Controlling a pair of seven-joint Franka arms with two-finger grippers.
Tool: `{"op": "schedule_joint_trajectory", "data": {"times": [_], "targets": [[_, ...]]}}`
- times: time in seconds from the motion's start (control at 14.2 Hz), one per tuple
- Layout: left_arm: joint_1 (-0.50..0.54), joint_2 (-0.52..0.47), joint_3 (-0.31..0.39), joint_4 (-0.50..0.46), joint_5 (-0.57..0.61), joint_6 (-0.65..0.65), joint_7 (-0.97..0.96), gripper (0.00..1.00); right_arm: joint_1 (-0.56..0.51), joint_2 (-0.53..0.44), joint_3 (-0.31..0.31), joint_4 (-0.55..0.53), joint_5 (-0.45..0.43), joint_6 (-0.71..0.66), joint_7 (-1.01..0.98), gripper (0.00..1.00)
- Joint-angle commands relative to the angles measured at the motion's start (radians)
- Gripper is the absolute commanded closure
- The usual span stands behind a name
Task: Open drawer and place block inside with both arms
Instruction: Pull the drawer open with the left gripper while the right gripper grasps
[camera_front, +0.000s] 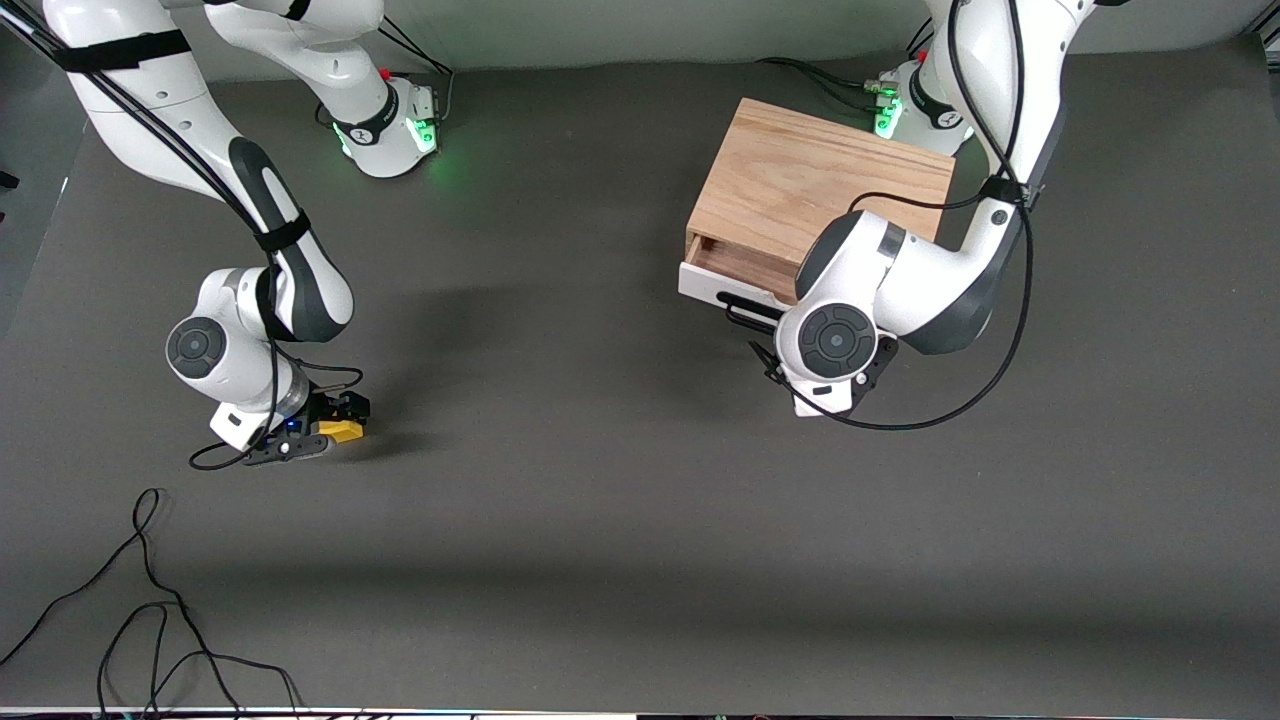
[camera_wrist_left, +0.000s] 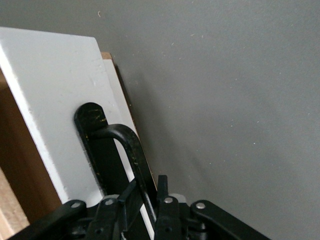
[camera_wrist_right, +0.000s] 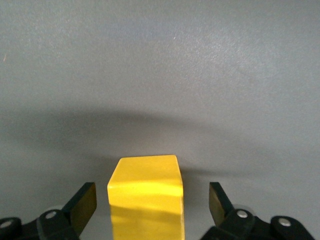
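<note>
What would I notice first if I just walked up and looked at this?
Probably the bright yellow block on the dark table at the right arm's end, sitting between the open fingers of the right gripper. Next, the wooden cabinet at the left arm's end: its white drawer is pulled out a little, and the left gripper is shut on its black handle.

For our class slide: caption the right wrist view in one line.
Open right gripper straddles the yellow block on the grey table.
</note>
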Motion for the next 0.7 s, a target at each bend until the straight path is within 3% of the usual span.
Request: {"op": "schedule_joint_trajectory", "data": {"times": [0.0, 0.49, 0.56, 0.63], "targets": [[0.003, 0.022, 0.019, 0.139, 0.082, -0.018, 0.105, 1.00, 0.002, -0.009, -0.003, -0.030, 0.005, 0.020, -0.032, 0.00], [0.003, 0.035, 0.019, 0.179, 0.108, 0.016, 0.107, 1.00, 0.003, 0.016, -0.003, -0.022, 0.005, 0.058, -0.030, 0.00], [0.003, 0.035, 0.019, 0.179, 0.110, 0.016, 0.107, 0.63, 0.003, 0.019, -0.003, -0.019, 0.005, 0.060, -0.030, 0.00], [0.002, 0.035, 0.019, 0.179, 0.118, 0.017, 0.107, 0.04, 0.003, 0.023, -0.003, -0.018, 0.005, 0.061, -0.030, 0.00]]}}
